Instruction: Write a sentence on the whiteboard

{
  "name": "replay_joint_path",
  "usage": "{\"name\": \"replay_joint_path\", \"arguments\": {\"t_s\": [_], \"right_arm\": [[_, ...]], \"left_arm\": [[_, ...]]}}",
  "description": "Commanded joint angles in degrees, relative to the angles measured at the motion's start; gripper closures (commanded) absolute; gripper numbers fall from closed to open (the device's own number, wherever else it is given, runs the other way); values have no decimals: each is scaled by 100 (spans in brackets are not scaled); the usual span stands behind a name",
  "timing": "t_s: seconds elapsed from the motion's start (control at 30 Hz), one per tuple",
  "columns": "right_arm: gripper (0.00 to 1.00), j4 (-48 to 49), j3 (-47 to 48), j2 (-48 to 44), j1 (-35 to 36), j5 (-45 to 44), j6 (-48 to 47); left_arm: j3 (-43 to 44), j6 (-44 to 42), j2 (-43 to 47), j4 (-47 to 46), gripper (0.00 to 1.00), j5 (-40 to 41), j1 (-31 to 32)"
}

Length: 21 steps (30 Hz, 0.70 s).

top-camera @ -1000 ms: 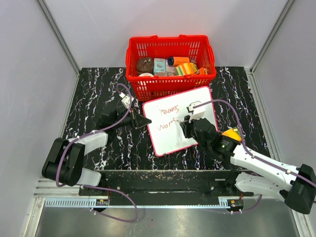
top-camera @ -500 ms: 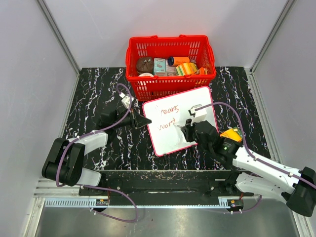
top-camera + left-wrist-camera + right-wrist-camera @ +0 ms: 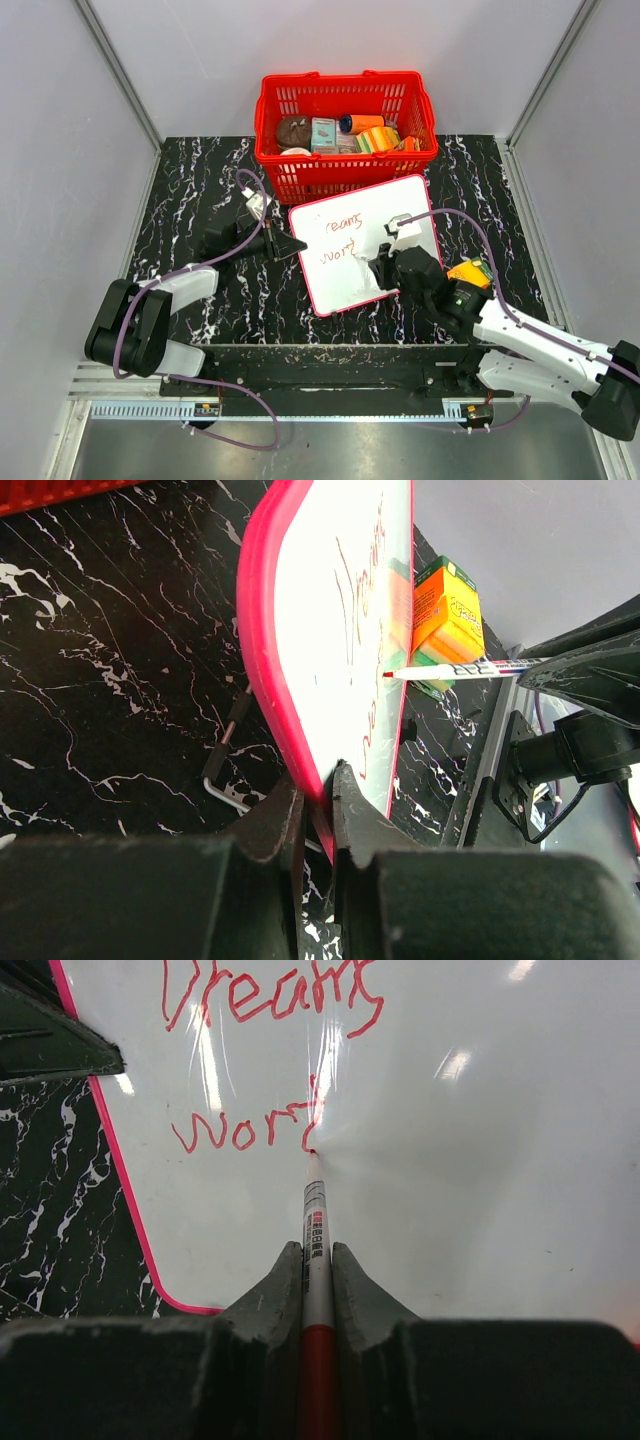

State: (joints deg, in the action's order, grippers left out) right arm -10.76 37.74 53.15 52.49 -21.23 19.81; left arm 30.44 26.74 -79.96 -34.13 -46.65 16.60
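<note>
The flat white, pink-rimmed whiteboard (image 3: pixel 345 285) lies mid-counter (image 3: pixel 190 180), just before the red plastic basket (image 3: pixel 345 90) at the far edge; the left gripper (image 3: pixel 318 810) has its jaws clamped on the board's left rim; the right gripper (image 3: pixel 317 1260) pinches a slim red-and-white marker pen (image 3: pixel 316 1220), its tip at the red handwritten sentence (image 3: pixel 270 995), "Dreams" above an unfinished second line.

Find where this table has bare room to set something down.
Bare table lies left of the basket, and again right of it, beyond the orange box. The middle is crowded: whiteboard, left hand, right hand holding the marker.
</note>
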Motion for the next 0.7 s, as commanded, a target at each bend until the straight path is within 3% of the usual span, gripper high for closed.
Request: {"name": "replay_joint_path", "arguments": {"t_s": [0.0,0.4,0.67], "right_arm": [[100,-180,58,-111,-28,-460,-56],[100,478,331,-278,-28,-592,-425],[100,716,656,126,-55,-829,-724]], "left_arm": [[68,-1004,-2,152,100,288,142],[68,-1004,-10,161,100,280,150],[68,-1004,7,161,100,288,151]]}}
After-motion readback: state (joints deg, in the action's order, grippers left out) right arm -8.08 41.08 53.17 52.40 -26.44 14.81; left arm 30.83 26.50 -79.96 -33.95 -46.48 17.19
